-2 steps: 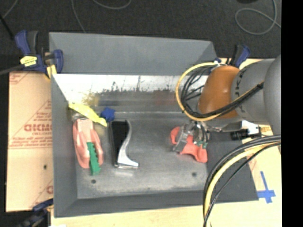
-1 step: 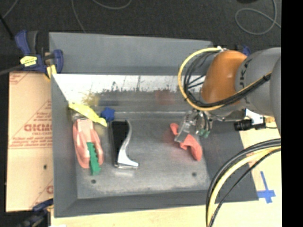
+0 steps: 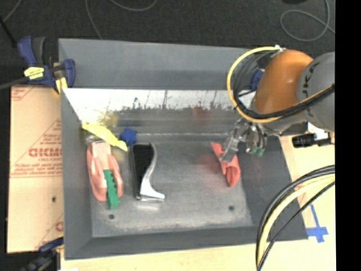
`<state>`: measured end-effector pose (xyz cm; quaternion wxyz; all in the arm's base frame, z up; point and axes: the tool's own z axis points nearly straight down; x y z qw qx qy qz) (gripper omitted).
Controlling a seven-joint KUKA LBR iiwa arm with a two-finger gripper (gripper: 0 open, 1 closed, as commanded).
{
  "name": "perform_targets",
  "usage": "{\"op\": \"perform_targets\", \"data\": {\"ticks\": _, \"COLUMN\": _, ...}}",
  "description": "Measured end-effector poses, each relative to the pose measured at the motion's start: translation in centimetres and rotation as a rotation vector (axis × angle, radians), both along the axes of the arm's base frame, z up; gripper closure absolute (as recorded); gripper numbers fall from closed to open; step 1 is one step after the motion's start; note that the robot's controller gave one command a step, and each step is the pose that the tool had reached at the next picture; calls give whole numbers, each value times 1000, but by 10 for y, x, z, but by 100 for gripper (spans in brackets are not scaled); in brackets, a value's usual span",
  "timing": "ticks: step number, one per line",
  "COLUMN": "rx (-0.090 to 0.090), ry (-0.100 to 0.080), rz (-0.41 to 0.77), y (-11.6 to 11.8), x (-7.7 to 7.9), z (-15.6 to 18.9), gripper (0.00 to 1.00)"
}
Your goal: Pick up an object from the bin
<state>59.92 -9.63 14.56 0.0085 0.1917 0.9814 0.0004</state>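
**Figure.** View down into the grey metal bin (image 3: pixel 186 199), with the arm entering from the right under its orange cover (image 3: pixel 279 86).

You see the hand (image 3: pixel 236 147) low over the right part of the bin floor. It is at the upper end of a red, soft-looking thing (image 3: pixel 230 171) that lies slantwise there, well apart from everything else in the bin. From this view you cannot settle whether the hand touches the red thing or only hangs just above it. You also cannot tell whether the hand is open or closed.

The other things lie together on the left side of the floor:
- a pink thing (image 3: pixel 97 165) with a green piece (image 3: pixel 111 188) resting on its lower part;
- just beside these, a black and silver thing (image 3: pixel 144 168);
- above them, a yellow strip (image 3: pixel 104 134) and a small blue piece (image 3: pixel 128 135) near the back wall.

None of them is near the hand.

**Progress, as a judgement.** The approach looks done, since the hand is down at the one thing on its side of the bin. The pick itself looks not yet done: the red thing appears to rest on the bin floor along its whole length, and nothing is lifted clear.

What is left is to secure a grip on the red thing and raise it out over the rim. Check the grip before you count the task as complete. A soft thing taken by one end may sag or slip as it comes up.
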Motion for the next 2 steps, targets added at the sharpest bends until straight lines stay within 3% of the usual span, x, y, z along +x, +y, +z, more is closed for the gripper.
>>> {"op": "perform_targets", "data": {"ticks": 1, "rx": -3, "ry": 11, "rz": 15, "y": 20, "x": -3, "z": 31, "gripper": 100}}
{"op": "perform_targets", "data": {"ticks": 2, "rx": -1, "ry": 4, "rz": 98, "y": 35, "x": 23, "z": 89, "gripper": 100}}
